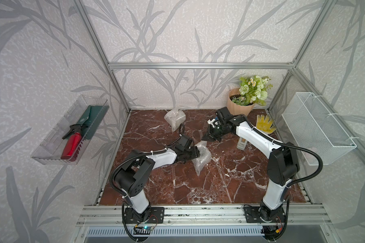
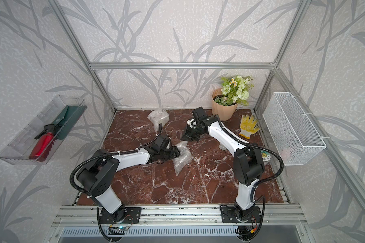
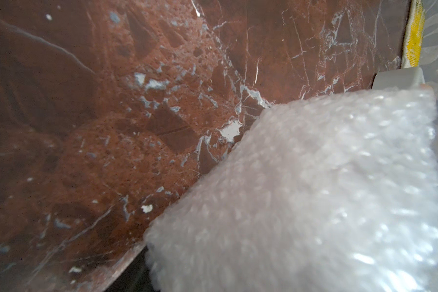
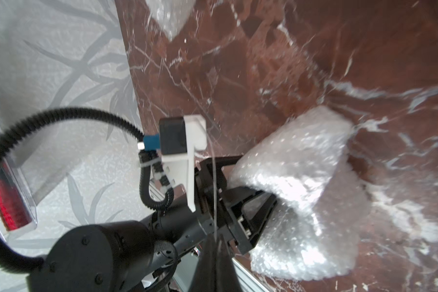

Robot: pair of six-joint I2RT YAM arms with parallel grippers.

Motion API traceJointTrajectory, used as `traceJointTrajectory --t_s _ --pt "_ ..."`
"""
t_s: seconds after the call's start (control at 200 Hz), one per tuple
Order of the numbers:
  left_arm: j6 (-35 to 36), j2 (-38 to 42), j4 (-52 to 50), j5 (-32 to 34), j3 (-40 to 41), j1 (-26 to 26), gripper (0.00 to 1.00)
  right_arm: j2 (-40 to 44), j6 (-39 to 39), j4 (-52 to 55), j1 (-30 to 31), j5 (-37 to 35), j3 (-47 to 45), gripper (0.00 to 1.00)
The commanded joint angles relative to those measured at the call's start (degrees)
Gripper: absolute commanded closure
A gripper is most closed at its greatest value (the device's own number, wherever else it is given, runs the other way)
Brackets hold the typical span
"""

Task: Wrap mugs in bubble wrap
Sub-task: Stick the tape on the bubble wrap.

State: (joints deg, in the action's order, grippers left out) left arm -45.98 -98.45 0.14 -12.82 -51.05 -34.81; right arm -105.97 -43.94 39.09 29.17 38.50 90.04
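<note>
Arms both reach inward over the red marble surface [image 1: 198, 189]. The left arm [image 1: 162, 157] lies low and nearly level, and the left hand [image 1: 196, 152] has part of the bubble wrap [image 1: 203, 157] bundle between its fingers at mid-surface. The right arm [image 1: 253, 134] stretches toward the middle with its wrist bent down. The right hand [image 1: 207, 138] is pinched to a closed point, holding a thin strip of clear tape, just beside the bundle's far end.

The bundle's long axis runs back to front, with its tapered tail toward the front edge.

Only the right wrist view shows the left hand's fingers [image 4: 257, 215], spread wide with wrap between them; whether they clamp it I cannot tell. The left wrist view gives just blurred wrap over marble. In both top views a second wrapped bundle [image 1: 174, 118] sits by the back wall.
</note>
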Motion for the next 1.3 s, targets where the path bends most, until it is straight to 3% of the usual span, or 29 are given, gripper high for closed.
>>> traceJointTrajectory --t_s 0.0,0.3,0.69,1.075,1.295 --pt "1.17 -2.79 -2.71 -0.14 1.01 -0.3 0.34 1.1 -0.92 1.11 -0.02 2.93 -3.62 1.0" --pt "0.71 -2.81 -1.82 0.08 2.44 -0.33 0.34 2.44 -1.4 -1.39 0.9 3.7 -11.29 1.0" --pt "0.38 -2.86 -1.8 0.36 2.72 -0.33 0.33 1.4 -1.06 -1.61 0.98 2.95 -14.31 1.0" --pt "-0.33 -3.17 -1.61 0.13 2.49 -0.35 0.33 -2.73 5.7 5.25 2.23 -7.29 -12.03 1.0" --pt "-0.26 -3.76 -2.19 -0.04 1.88 -0.33 0.33 -2.98 12.8 6.89 4.36 -13.19 -11.5 0.93"
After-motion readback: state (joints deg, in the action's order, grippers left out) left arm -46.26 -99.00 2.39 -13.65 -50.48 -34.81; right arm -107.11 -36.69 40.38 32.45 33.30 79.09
